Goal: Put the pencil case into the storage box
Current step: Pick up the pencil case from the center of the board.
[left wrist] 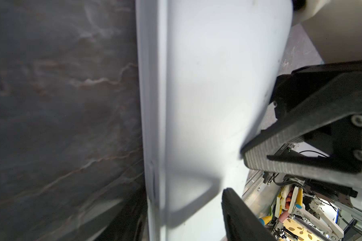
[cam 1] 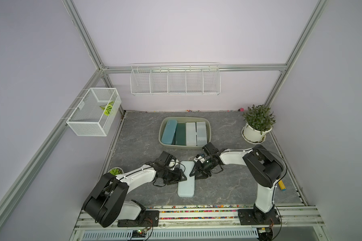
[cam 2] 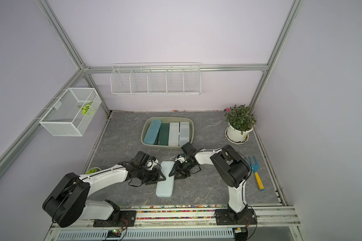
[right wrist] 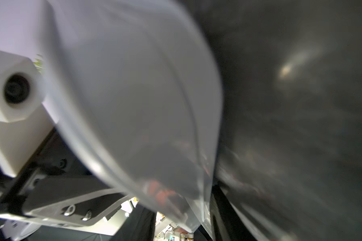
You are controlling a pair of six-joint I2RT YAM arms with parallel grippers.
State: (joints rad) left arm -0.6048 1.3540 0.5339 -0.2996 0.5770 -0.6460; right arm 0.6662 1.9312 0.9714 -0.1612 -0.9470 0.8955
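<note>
I have the long, pale blue, rounded plastic pencil case (cam 1: 186,179) lying flat at the middle of the grey marbled worktop (cam 1: 228,187), not yet in the olive-khaki plastic storage box (cam 1: 176,147) at its 12 o'clock. The left pincer (cam 1: 181,177) is at the case's 9 o'clock edge. Its fingers (left wrist: 270,150) are closed in on that edge in the left wrist view, and it looks clamped. The right pincer (cam 1: 193,173) is at the 3 o'clock edge, but its wrist view is too blurred for me to tell whether it is open or gripping.

My main worry is room. A blue case (cam 1: 169,131), a dark green case (cam 1: 180,134) and two frosted white cases (cam 1: 191,133) already fill the box side by side. A fifth would probably have to ride on top, or it could catch the near rim. The smooth shell may also slip or tip if the two sides lift unevenly.

The right arm's wrist housing (cam 1: 209,149) sits close to the box's near corner and could nudge it. The potted plant (cam 1: 257,123) at 2 o'clock and the blue garden fork (cam 2: 256,173) at 3 o'clock are well apart.
</note>
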